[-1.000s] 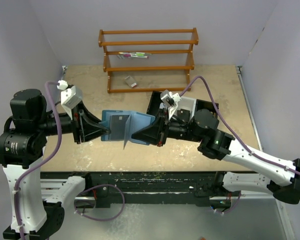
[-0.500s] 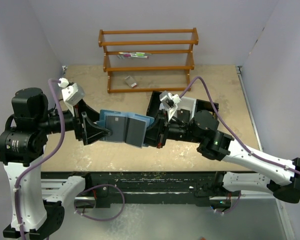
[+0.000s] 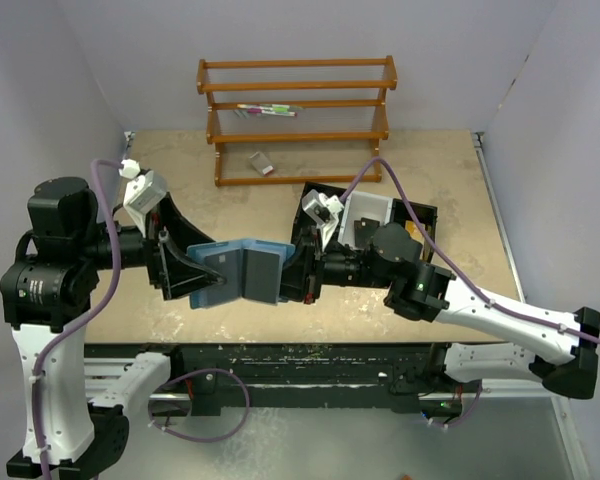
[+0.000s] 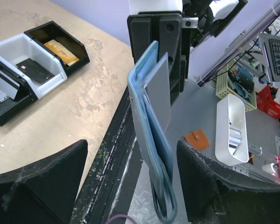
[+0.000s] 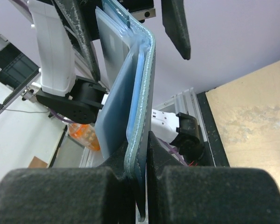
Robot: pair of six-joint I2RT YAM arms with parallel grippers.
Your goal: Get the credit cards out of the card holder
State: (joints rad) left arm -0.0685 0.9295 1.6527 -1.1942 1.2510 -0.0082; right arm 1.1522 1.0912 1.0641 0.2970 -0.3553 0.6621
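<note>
Change is seen in the small teal-blue soft folding card holder [image 3: 230,275]. A moment ago it was held at about the same height over the tan table [image 3: 430,170] and was spread out flat and wide. Now it has been folded partly shut, like a half-closed book. It is held up in the air between the two arms and is not rested on anything.

Two thin flat dark grey plastic credit cards are seen against its inner side, partly out of the pockets as far as can be told. They have not been taken out yet, so the pulling step is judged to be still ahead.

The black two-finger right gripper [image 5: 140,158] is pressed together on one edge of the card holder, which is pinched tight. The black two-finger left gripper [image 4: 130,149] is spread wide, and the other end of the card holder hangs between its fingers. It cannot be told if a finger is touched by it.

Things are counted like this:
- One card holder.
- Two credit cards seen in it; more may be hidden.
- Two grippers.
- One black tray with three boxes [image 4: 11,108].
- In the tray: one orange-brown item [image 4: 60,49], one dark flat card [image 4: 32,67] and one pale flat card [image 4: 2,84].
- One orange-brown wooden rack [image 3: 295,86], stood at the back.
</note>
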